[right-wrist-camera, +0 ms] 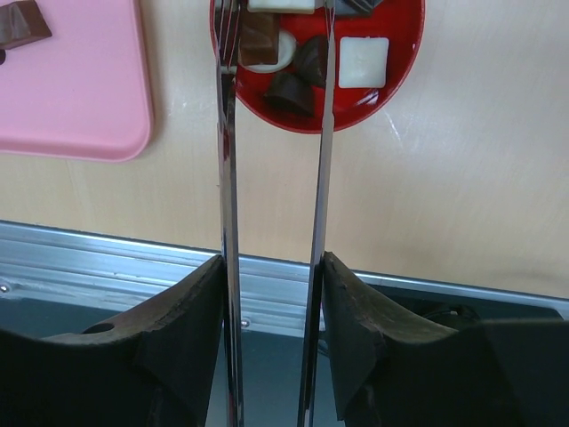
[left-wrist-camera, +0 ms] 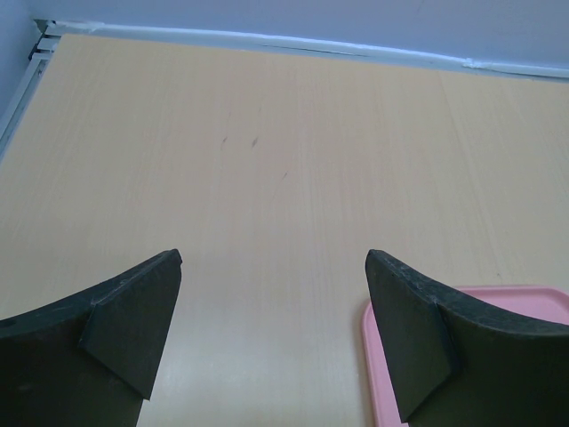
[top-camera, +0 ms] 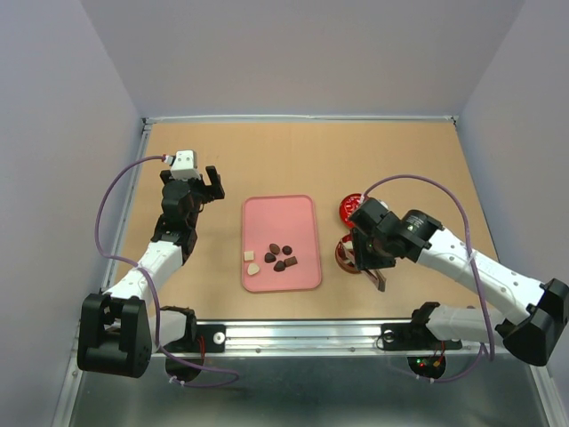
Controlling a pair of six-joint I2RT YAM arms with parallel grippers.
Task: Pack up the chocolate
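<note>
Several chocolates (top-camera: 276,256), dark brown and cream-white, lie on the near part of the pink tray (top-camera: 281,213). More chocolates (right-wrist-camera: 364,60) sit in the open red tin (right-wrist-camera: 391,84), which shows in the top view (top-camera: 342,258) partly under my right wrist. My right gripper (right-wrist-camera: 271,262) holds metal tongs (right-wrist-camera: 318,133) whose two blades reach over the tin; their tips run off the top of the frame. My left gripper (left-wrist-camera: 274,258) is open and empty over bare table, left of the tray (left-wrist-camera: 372,356); it also shows in the top view (top-camera: 194,178).
The tin's round red lid (top-camera: 352,208) lies just beyond the tin, right of the tray. One brown chocolate (right-wrist-camera: 22,25) on the tray (right-wrist-camera: 71,98) shows in the right wrist view. A metal rail (right-wrist-camera: 133,267) runs along the table's near edge.
</note>
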